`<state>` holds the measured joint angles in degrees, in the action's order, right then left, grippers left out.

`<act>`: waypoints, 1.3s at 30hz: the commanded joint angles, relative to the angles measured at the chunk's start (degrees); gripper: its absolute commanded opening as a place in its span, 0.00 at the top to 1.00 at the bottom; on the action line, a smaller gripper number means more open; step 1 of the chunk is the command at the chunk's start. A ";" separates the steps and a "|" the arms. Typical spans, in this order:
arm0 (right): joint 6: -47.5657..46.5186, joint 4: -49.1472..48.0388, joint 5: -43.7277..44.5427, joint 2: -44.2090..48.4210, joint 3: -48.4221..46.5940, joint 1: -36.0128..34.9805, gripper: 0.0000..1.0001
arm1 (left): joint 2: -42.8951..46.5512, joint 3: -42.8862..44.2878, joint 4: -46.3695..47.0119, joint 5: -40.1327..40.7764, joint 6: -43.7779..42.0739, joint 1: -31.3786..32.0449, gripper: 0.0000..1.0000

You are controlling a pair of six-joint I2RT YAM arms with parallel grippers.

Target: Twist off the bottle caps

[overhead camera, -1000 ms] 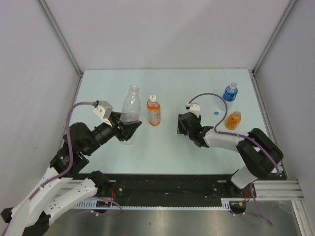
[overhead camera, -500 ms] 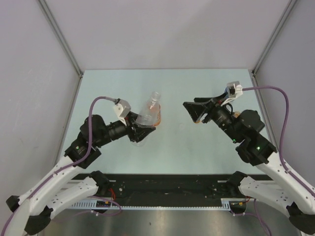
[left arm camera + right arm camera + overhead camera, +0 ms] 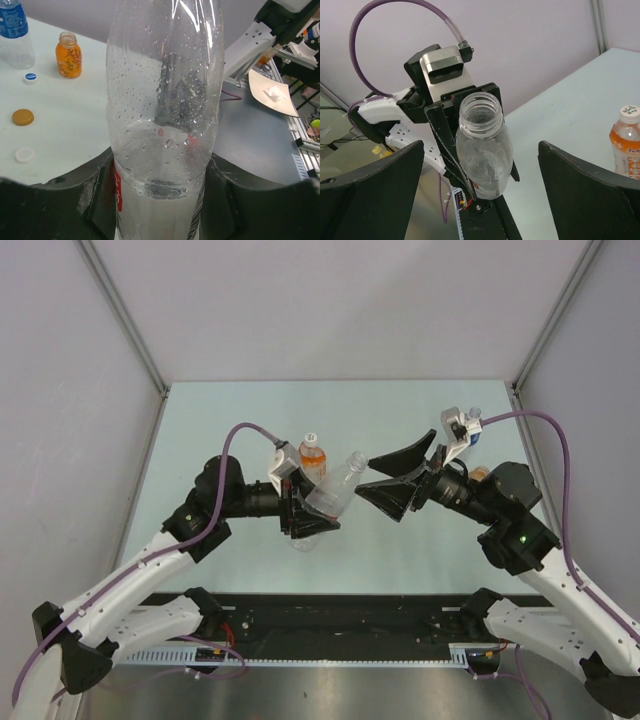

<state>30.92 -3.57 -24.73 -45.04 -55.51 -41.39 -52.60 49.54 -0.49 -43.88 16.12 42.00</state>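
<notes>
- The left end effector (image 3: 306,512) clamps the clear bottle (image 3: 336,490) by its body, tilted toward the right arm, with its neck uncapped.
- The right end effector (image 3: 368,477) is spread wide, facing the bottle's mouth and gripping nothing.
- An orange cap (image 3: 23,117), a loose white cap (image 3: 24,155) and a blue-and-white cap (image 3: 30,77) lie on the desk (image 3: 75,115).
- A screwed-on white cap (image 3: 311,438) tops the orange drink bottle (image 3: 314,468).

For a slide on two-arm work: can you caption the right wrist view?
Left gripper holds an uncapped clear bottle up between the open jaws of the right gripper.
</notes>
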 commanded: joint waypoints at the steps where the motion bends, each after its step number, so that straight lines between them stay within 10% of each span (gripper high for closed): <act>1: -0.94 -0.12 -0.15 0.48 -0.30 -0.80 0.01 | -0.31 3.02 2.95 -2.79 1.02 1.07 0.98; 18: -3.85 1.90 1.00 -3.66 -2.41 -3.09 0.22 | -2.16 4.78 -3.11 -1.65 -2.23 4.06 0.93; 25: -5.07 3.31 -0.23 -3.74 -3.73 -3.17 0.54 | -2.60 6.00 -5.65 -0.68 -4.25 4.06 0.83; 30: -6.31 7.35 -3.65 -4.97 -5.22 -3.17 0.30 | -2.51 6.80 -7.33 -1.21 -5.13 4.06 0.83; 39: -6.48 8.93 -5.42 -6.73 -5.93 -3.79 0.31 | -2.07 6.36 -7.15 -1.03 -5.05 4.06 0.83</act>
<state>25.43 4.25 -28.69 -51.40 -58.72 -44.77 -55.51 53.69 -8.49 -44.14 12.40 45.74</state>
